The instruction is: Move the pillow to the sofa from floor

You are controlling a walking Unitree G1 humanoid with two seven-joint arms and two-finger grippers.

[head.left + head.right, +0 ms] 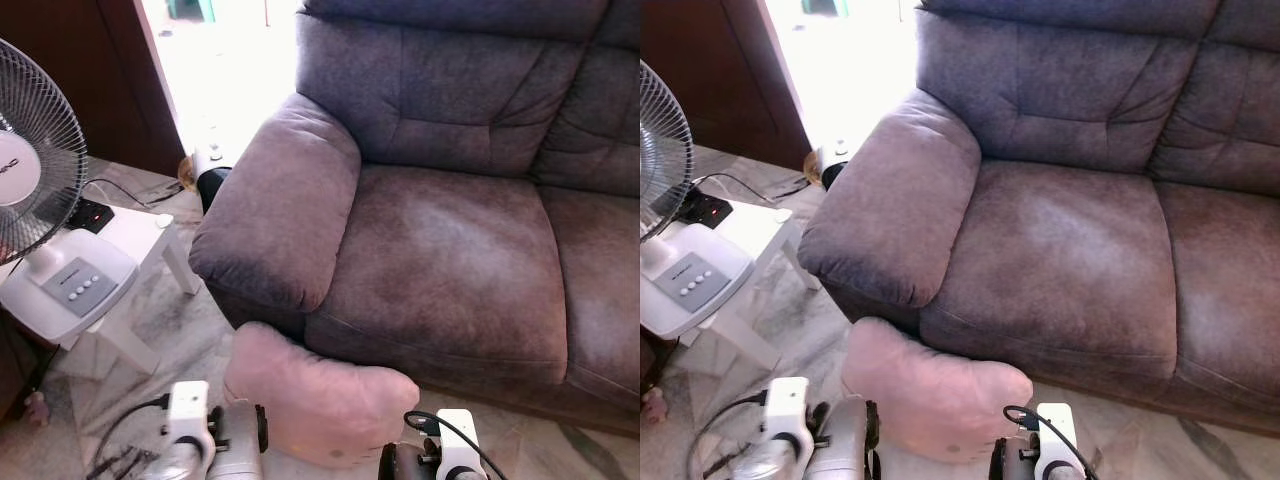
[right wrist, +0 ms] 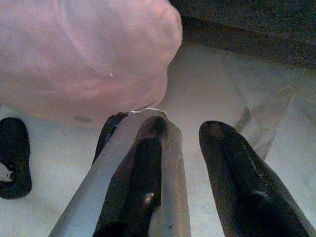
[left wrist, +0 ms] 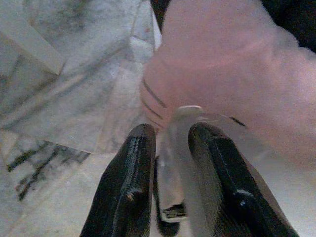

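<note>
A pink pillow (image 1: 320, 400) lies on the marble floor against the front of the grey-brown sofa (image 1: 450, 260), below its armrest (image 1: 280, 200). My left arm (image 1: 190, 415) and right arm (image 1: 455, 445) reach in low on either side of it. In the left wrist view the left gripper (image 3: 174, 131) is open, its tips just short of the pillow (image 3: 222, 64), with a clear plastic strip (image 3: 173, 163) in the gap. The right gripper (image 2: 185, 127) is open beside the pillow's corner (image 2: 89, 54), with clear plastic along one of its fingers (image 2: 143, 177).
A standing fan (image 1: 30, 150) and a white stool (image 1: 130, 235) carrying a power strip (image 1: 88, 213) stand to the left. Dark streaks mark the marble floor by my left arm. A bright doorway (image 1: 220, 60) lies behind the armrest.
</note>
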